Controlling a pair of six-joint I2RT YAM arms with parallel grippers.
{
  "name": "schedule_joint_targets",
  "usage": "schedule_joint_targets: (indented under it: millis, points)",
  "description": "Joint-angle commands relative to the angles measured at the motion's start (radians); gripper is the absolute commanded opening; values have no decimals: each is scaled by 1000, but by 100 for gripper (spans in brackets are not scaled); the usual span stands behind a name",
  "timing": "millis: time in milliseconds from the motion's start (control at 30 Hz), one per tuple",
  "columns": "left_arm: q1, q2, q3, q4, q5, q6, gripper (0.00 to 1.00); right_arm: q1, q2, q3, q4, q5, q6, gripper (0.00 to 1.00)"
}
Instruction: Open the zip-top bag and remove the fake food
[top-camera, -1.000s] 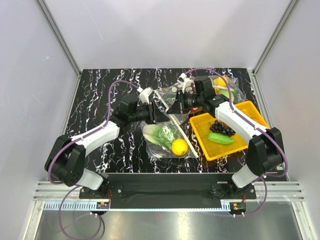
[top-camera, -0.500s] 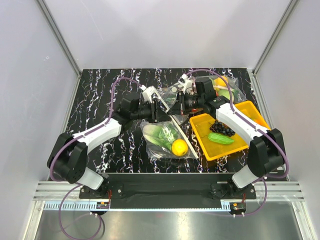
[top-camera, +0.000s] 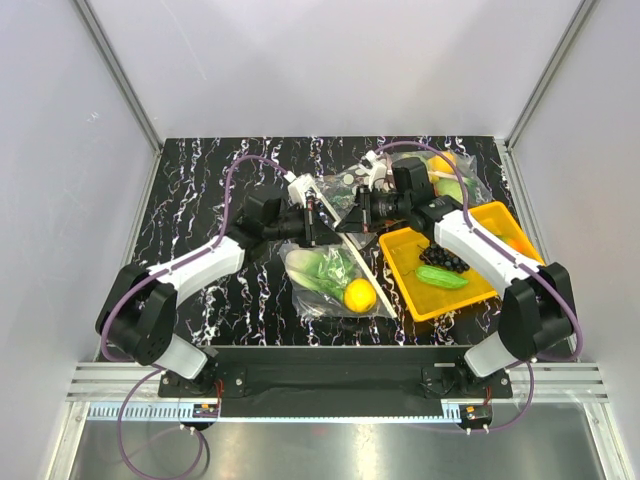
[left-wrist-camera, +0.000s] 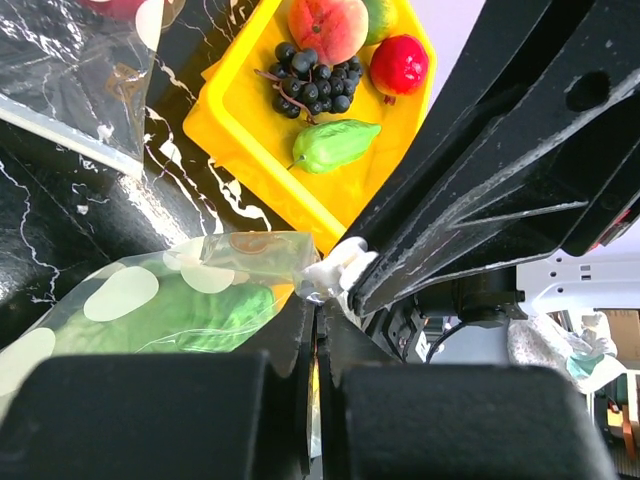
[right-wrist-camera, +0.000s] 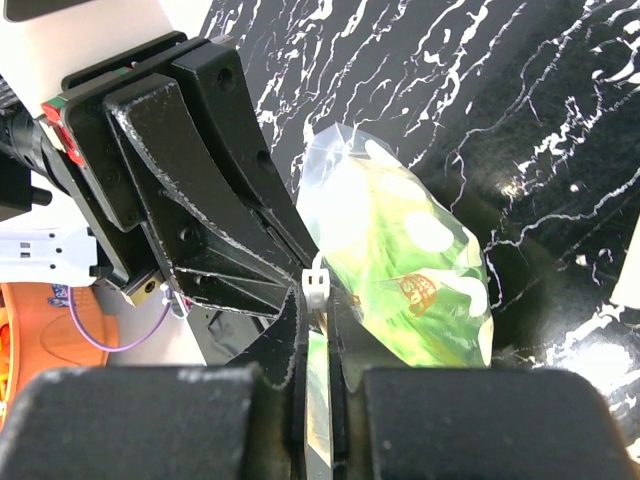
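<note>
On table (top-camera: 190, 200), just beside yellow tray (top-camera: 478, 287): dotted bag (top-camera: 330, 285), lemon (top-camera: 359, 294) and lettuce (top-camera: 320, 268) inside. Pinching its mouth, tip to tip: left pincer (top-camera: 318, 221), right pincer (top-camera: 345, 218), both pressed together on plastic.

Clear bag (top-camera: 338, 262) with white dots, crinkly, zip end lifted, lower part slumped on black marbled table (top-camera: 200, 200) near front centre. Inside: green lettuce (top-camera: 320, 268), yellow lemon (top-camera: 359, 294) at near end.

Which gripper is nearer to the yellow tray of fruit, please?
Right. The right gripper sits just beyond the yellow tray's left corner, its arm crossing above the tray; the left gripper lies farther left, across the zip-top bag's mouth.
</note>
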Motion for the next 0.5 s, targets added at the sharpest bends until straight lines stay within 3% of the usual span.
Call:
schedule_joint_targets:
  millis: [0, 467]
  points:
    - [4, -28, -1, 42, -17, 10, 0, 10, -81, -22, -33, 1, -14, 2]
    - [40, -61, -3, 54, 12, -21, 0, 10, -149, -107, -78, 48, -40, 2]
